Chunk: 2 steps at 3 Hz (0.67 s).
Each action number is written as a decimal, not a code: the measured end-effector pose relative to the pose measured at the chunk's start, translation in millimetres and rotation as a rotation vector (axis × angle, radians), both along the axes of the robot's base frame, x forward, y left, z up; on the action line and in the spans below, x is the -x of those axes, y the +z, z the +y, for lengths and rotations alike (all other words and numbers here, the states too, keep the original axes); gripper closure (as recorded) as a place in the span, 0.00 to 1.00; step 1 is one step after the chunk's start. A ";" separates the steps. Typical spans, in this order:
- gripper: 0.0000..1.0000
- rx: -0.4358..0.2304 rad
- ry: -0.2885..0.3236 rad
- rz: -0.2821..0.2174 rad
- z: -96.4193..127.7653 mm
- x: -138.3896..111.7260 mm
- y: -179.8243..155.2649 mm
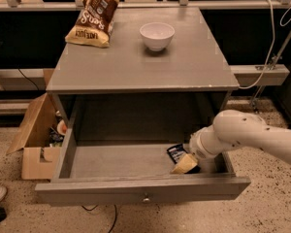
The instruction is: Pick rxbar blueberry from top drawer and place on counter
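The top drawer [140,191] is pulled open, its front and round knob facing the camera. The rxbar blueberry [175,152], a small dark navy bar with pale print, lies on the drawer floor at the right. My gripper [184,164], tan at the tip on a white arm, reaches down into the drawer from the right. It sits over the near end of the bar and hides part of it. The counter [136,57] is the grey top of the cabinet above the drawer.
A brown-and-yellow snack bag [93,16] lies at the counter's back left. A white bowl [157,35] stands at back centre. An open cardboard box [36,137] sits on the floor left of the cabinet. A white cable [270,38] hangs at the right.
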<state>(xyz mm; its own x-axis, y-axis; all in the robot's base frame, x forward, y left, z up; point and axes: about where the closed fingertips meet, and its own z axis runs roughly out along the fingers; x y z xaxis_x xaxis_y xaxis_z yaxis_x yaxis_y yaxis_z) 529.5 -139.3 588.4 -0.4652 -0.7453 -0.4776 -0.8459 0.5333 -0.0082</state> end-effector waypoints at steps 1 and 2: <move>0.27 0.002 -0.009 0.006 1.5 2.0 -9.8; 0.50 0.004 -0.009 0.006 1.9 2.3 -5.2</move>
<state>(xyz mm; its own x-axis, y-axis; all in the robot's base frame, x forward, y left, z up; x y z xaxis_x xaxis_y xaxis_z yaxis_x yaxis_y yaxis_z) 527.1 -137.4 583.2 -0.4746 -0.7429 -0.4721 -0.8411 0.5409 -0.0054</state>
